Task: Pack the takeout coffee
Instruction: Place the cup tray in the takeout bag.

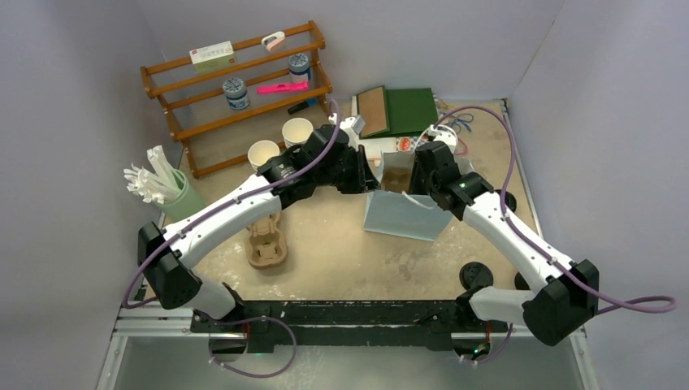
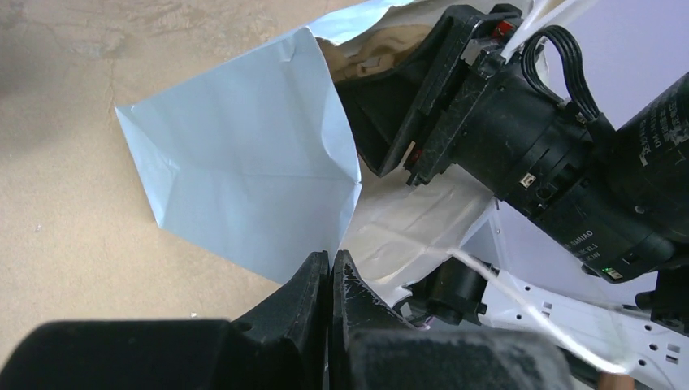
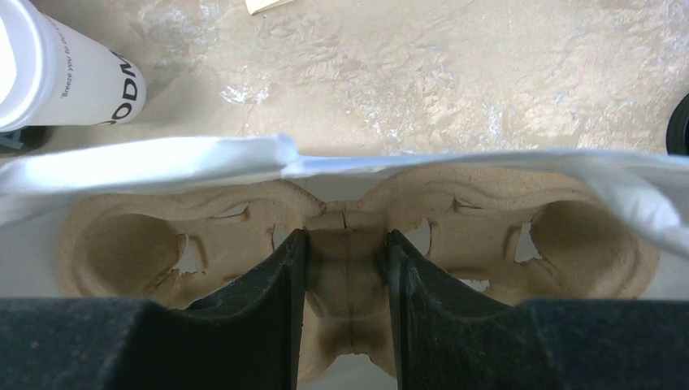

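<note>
L gripper [image 2: 330,258] clamped on bag [image 2: 244,171] rim. R gripper [image 3: 345,242] pinching carrier [image 3: 122,244] mid ridge inside bag. Lidded white cup [image 3: 69,77] on table [image 3: 406,73] just beyond bag, not packed yet. Cup prob light, thin wall, dents easy; grab mid-body under lid, soft squeeze.

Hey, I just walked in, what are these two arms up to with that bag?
They are loading a paper bag. The left gripper pinches the bag's rim, holding it open. The right gripper is clamped on the middle ridge of a pulp carrier that sits inside the bag. The carrier's two visible wells are empty. A white cup stands on the table just outside the bag.
</note>
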